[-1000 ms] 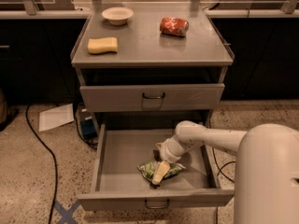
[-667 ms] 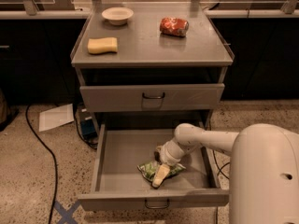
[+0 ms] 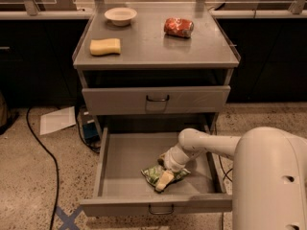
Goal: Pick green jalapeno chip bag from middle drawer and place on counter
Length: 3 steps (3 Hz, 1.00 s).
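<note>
1. Green jalapeno chip bag (image 3: 154, 173): crumpled on floor of open middle drawer (image 3: 120, 157), front centre
2. Gripper (image 3: 166, 176): down on bag, slightly lower than a second ago; grasp cannot be told
3. Counter (image 3: 144, 49): bag not yet lifted or delivered

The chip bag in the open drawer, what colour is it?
Green with white patches, in the camera view. The gripper sits on the chip bag inside the drawer.
</note>
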### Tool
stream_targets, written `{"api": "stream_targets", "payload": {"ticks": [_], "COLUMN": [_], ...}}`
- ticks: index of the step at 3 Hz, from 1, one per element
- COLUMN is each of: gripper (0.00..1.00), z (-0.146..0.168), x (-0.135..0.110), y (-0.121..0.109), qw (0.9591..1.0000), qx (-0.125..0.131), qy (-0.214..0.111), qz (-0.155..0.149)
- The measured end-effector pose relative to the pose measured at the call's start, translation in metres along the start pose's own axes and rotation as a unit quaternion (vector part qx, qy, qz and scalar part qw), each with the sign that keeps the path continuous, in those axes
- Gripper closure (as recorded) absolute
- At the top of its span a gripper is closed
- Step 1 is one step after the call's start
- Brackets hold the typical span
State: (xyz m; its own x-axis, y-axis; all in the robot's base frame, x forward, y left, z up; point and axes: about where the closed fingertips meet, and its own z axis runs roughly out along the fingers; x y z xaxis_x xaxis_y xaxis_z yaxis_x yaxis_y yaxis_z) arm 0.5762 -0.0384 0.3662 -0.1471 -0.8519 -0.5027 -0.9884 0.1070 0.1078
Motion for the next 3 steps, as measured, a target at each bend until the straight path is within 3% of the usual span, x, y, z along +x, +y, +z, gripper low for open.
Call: {"api": "stream_targets", "payload": {"ticks": [2,3], "gripper": [0.65,0.88], "z": [0.000,-0.023], "x": [0.000,-0.015], "y": [0.000,0.000], "qw": [1.0000,0.9998], "qx": [0.000,-0.007], "qy": [0.000,-0.019], "qz": [0.000,-0.001]}}
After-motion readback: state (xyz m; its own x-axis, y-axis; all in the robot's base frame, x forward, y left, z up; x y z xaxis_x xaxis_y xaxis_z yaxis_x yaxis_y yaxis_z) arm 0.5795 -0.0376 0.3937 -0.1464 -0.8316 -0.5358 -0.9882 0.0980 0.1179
